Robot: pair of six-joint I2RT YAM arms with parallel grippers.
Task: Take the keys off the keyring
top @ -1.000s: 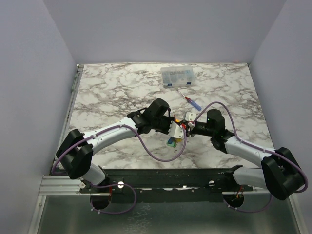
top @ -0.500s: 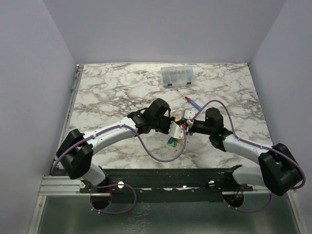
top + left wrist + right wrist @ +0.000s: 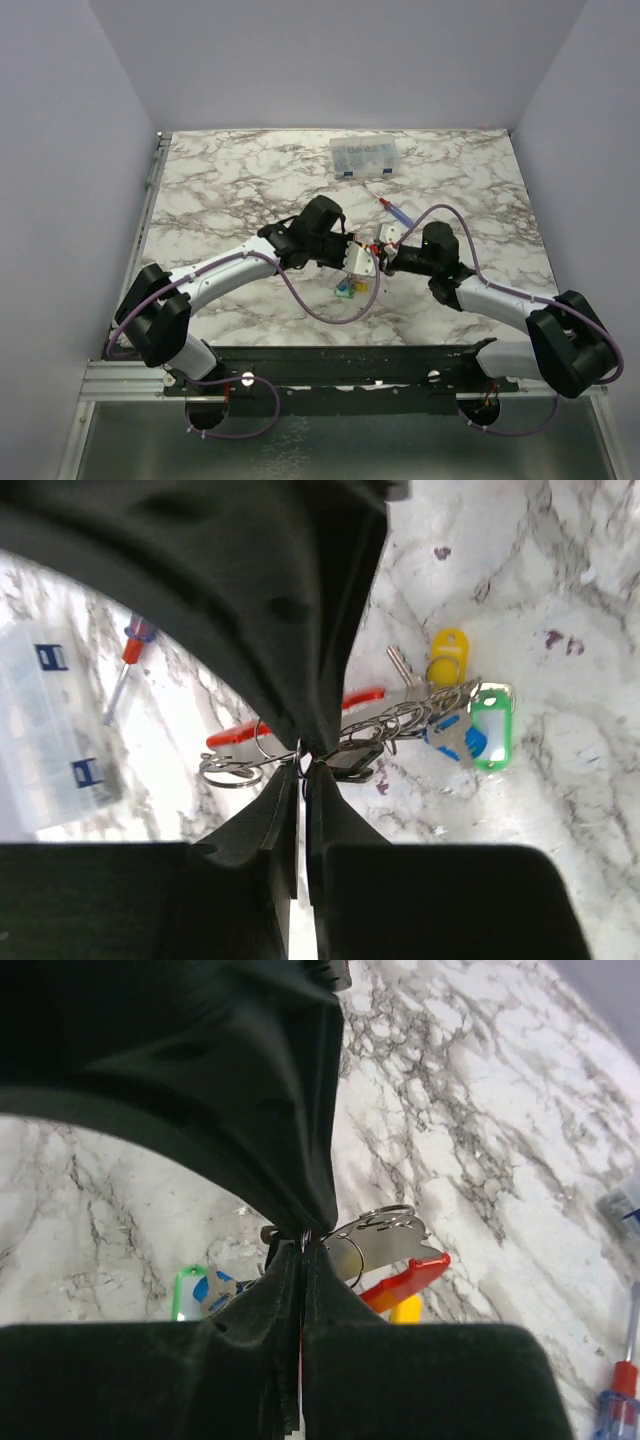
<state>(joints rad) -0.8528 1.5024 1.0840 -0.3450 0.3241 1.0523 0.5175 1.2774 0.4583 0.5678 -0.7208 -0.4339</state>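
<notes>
The keys [image 3: 465, 735] made a small bunch of slim silvery blades. One had a round yellow plastic head, one a blue head, and there was an oblong green-rimmed tag with a pale insert. All were strung on a chain of thin wire split rings. The keyring [image 3: 400, 1282] showed a smooth, glossy red curved band beside a flat silvery-grey metal piece with wire loops at its edge. The bundle was near the middle of the counter [image 3: 230, 190], a little toward its near edge, between the ends of the two arms. The keys were on the near side of the arms' ends, and whether they touched the surface could not be told.

The left gripper [image 3: 301, 765] had its matte black, wedge-shaped jaws pressed together, pinching the keyring where the wire loops passed between the tips. The right gripper [image 3: 303, 1245] was clamped tight in the same way, nipping a thin ring just beside the silvery piece.

The counter was smooth, white and marbled with grey veins. Near its far edge lay a rectangular clear plastic parts box [image 3: 365, 157] with blue latches. A slim screwdriver [image 3: 392, 209] with a blue-and-red handle lay between the box and the grippers
</notes>
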